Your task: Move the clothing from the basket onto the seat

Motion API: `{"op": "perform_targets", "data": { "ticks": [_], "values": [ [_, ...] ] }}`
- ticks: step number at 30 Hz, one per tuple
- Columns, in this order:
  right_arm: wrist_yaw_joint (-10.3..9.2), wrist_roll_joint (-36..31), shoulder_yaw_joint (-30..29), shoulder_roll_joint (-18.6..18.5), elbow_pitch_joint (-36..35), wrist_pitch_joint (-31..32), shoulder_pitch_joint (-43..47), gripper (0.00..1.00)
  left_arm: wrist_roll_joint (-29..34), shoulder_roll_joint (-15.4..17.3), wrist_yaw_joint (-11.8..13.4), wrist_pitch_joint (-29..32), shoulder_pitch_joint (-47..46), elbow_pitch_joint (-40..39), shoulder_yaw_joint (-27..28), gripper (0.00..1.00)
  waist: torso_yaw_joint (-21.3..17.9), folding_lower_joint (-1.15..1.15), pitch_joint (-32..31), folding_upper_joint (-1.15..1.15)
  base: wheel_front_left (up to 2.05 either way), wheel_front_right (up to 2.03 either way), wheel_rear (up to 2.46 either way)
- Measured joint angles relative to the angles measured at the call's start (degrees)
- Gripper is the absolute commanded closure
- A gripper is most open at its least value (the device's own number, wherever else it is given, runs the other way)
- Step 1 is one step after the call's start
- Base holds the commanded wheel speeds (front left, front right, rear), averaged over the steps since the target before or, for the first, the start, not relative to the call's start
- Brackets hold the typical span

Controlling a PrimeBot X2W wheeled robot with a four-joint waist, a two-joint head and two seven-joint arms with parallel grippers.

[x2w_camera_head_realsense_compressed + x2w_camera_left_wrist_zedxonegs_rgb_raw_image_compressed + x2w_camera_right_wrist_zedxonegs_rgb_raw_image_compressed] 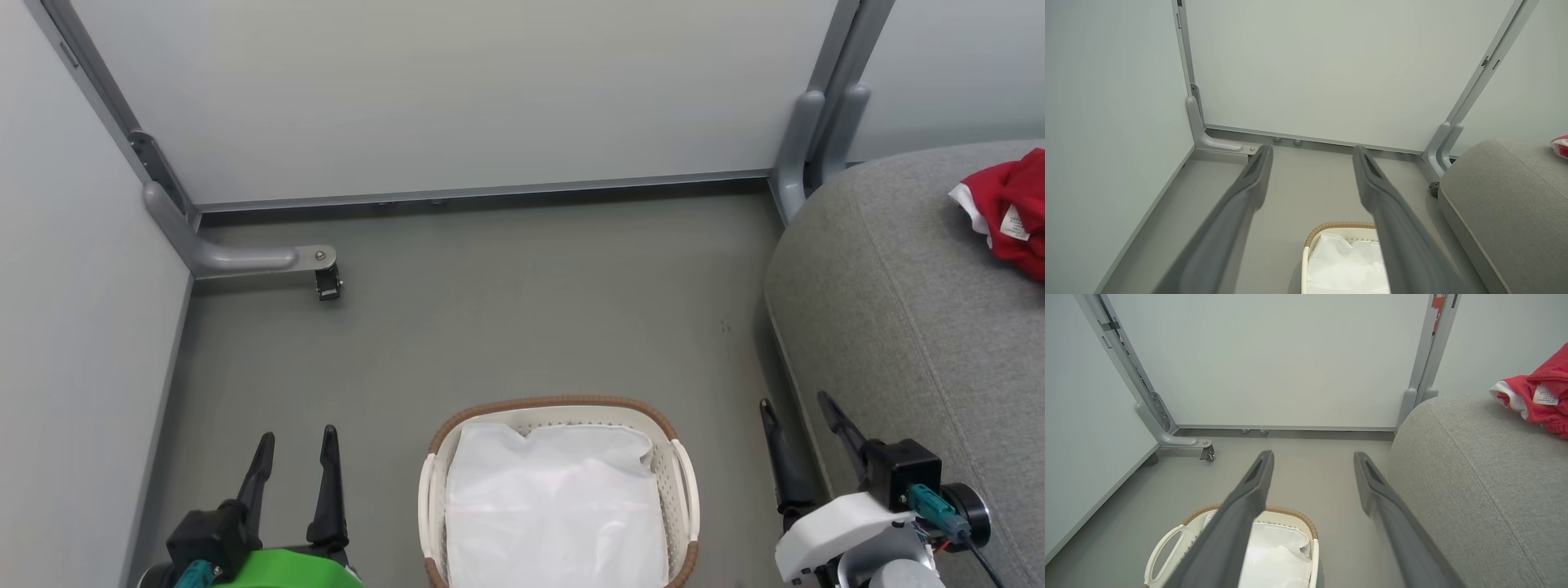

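Bare floor (506,327) lies open between the basket (555,403) and the far panel (457,98). The left tool (297,433), fingers spread, hangs between the left panel (73,343) and the basket. A caster foot (326,282) juts onto the floor at far left. The right tool (793,400), also spread, sits in the narrow gap between basket and seat (898,327). The seat's near surface is bare, and clothing (1016,208) occupies its far right.

Left gripper (297,434), left of the basket (555,403); right gripper (794,402), right of it. Both have fingers spread wide, pointing forward, holding nothing.
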Motion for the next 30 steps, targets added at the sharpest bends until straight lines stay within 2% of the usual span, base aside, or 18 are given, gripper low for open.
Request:
{"op": "perform_targets", "data": {
  "ticks": [21,22,27,30],
  "values": [
    [0.0,0.24,-0.04,0.0,-0.48,0.0,0.0,0.0,-0.74,-0.14,-0.26,0.0,-0.01,2.24,-0.22,0.0,-0.06,0.0,-0.62,0.0,0.0,0.0,0.0],
    [0.0,0.22,-0.05,0.03,-0.34,0.0,0.02,1.0,-0.78,-0.16,-0.25,-0.01,-0.02,2.16,-0.19,1.0,-0.05,0.0,-0.65,0.0,0.0,0.0,0.0],
    [0.0,0.44,-0.01,0.41,1.91,0.4,1.09,1.0,-0.94,-0.32,-0.24,0.04,0.15,4.39,-0.16,1.0,-0.08,0.0,-0.67,0.0,0.0,0.0,0.0],
    [0.0,3.43,-0.26,0.43,2.07,1.16,1.15,1.0,-3.72,-0.34,-0.24,0.99,0.15,4.52,0.07,1.0,-0.15,0.0,-0.7,0.0,0.0,0.0,0.0]
  ]
}}
